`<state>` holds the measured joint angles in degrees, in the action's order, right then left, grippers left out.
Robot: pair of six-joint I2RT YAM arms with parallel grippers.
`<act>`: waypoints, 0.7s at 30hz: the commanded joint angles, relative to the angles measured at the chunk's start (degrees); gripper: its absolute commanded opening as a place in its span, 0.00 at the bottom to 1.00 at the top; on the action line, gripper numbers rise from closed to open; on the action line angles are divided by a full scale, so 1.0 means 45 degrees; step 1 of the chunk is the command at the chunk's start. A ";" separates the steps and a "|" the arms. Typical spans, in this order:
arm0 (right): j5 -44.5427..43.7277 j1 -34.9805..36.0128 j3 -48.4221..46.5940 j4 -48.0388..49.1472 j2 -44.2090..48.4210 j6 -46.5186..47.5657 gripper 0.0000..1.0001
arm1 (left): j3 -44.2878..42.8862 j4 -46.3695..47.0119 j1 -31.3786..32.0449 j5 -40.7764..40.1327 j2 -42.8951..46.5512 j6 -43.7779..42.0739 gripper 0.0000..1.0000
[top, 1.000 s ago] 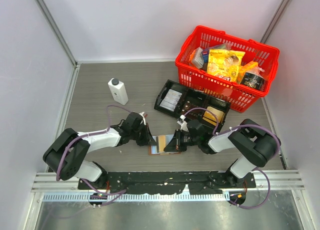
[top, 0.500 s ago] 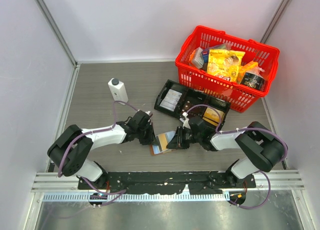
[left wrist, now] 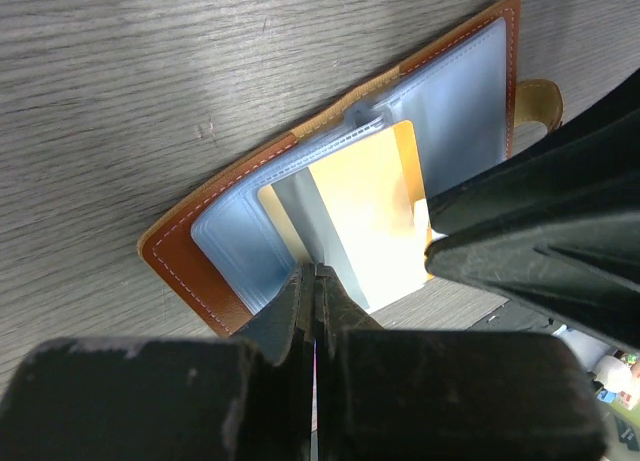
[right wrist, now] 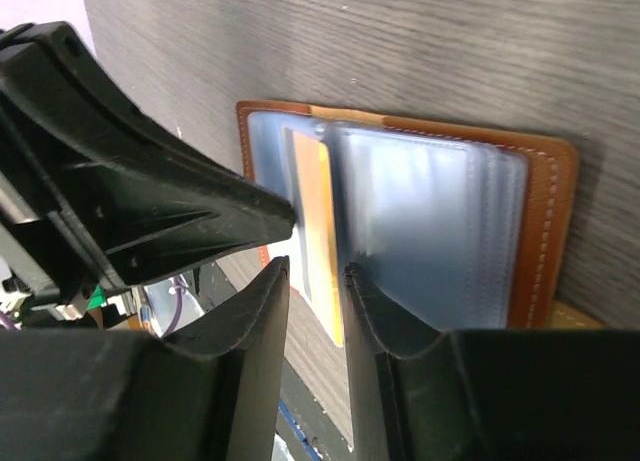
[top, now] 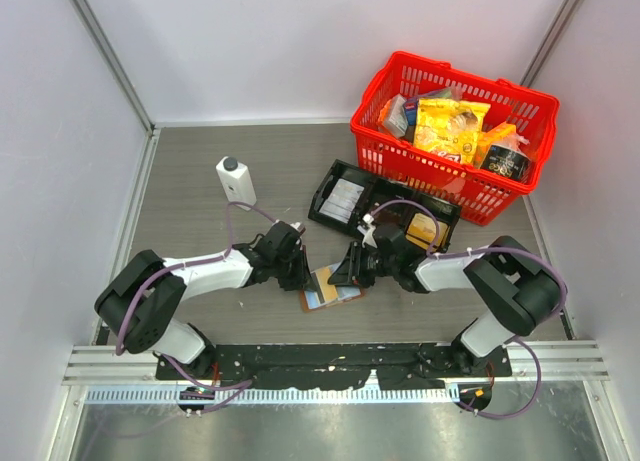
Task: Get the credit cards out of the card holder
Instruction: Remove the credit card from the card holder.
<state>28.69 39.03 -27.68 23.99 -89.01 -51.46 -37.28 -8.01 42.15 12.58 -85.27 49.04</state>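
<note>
Not a word can be read from where I stand. The yellow packet (top: 450, 129) in the red basket (top: 420, 166), well beyond the right end effector (top: 342, 275), carries print too small to make out. So does the pale sheet (top: 347, 196) in the black tray (top: 322, 203) just past it. The orange card (left wrist: 375, 216) at the left end effector (left wrist: 312, 273) shows a blank face.

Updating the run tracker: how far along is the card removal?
Done: card holder lies open, pockets up. In hand: left gripper is shut and empty, its tips against the holder, right gripper stands open astride the orange card, which sits in its sleeve. Left: pull that card out, then any others; I see none lying outside the holder.
</note>
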 commanded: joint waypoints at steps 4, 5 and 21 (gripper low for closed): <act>-0.0106 -0.0196 -0.0353 0.1016 -0.0571 0.0108 0.22 | 0.0589 -0.1775 -0.0031 -0.1487 -0.0581 -0.0584 0.00; -0.0067 -0.0215 -0.0333 0.1056 -0.0629 0.0089 0.20 | 0.0588 -0.1755 -0.0012 -0.1467 -0.0601 -0.0584 0.00; 0.0851 -0.1347 0.0546 0.1136 0.0053 0.0458 0.03 | 0.0588 -0.1599 -0.0031 -0.1311 -0.0893 -0.0506 0.00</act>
<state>31.81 34.70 -25.89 28.16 -91.57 -51.22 -37.28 -7.77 42.15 12.67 -85.45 49.08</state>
